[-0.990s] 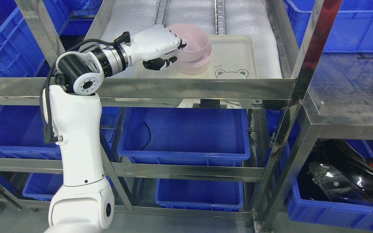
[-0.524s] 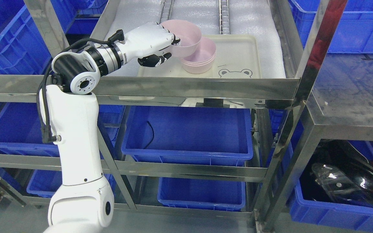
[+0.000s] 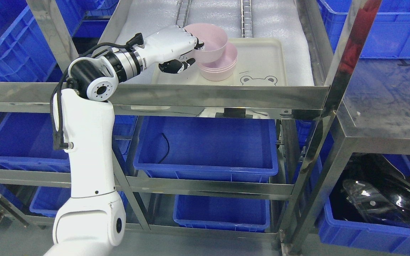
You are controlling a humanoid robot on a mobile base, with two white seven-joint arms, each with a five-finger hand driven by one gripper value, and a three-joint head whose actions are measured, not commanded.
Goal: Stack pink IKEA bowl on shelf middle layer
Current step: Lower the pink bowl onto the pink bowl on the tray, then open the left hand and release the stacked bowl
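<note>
White articulated left hand (image 3: 171,44) grips a smooth round pink plastic bowl (image 3: 210,42), tilted over stacked pink bowls (image 3: 219,67) on a cream rectangular tray (image 3: 262,60).

A pale pink plastic bowl (image 3: 210,44) is seen in a glossy white robot left hand (image 3: 171,44) with black fingertips (image 3: 178,66). A second pale pink bowl (image 3: 219,65) of the same shade is seen on a cream rectangular tray (image 3: 262,60), on which a bear face outline (image 3: 256,80) is printed in dark line. The padded shelf liner (image 3: 279,21) is white; the shelf frame (image 3: 219,96) is bare silver steel. The plastic crates (image 3: 205,149) are saturated blue.
</note>
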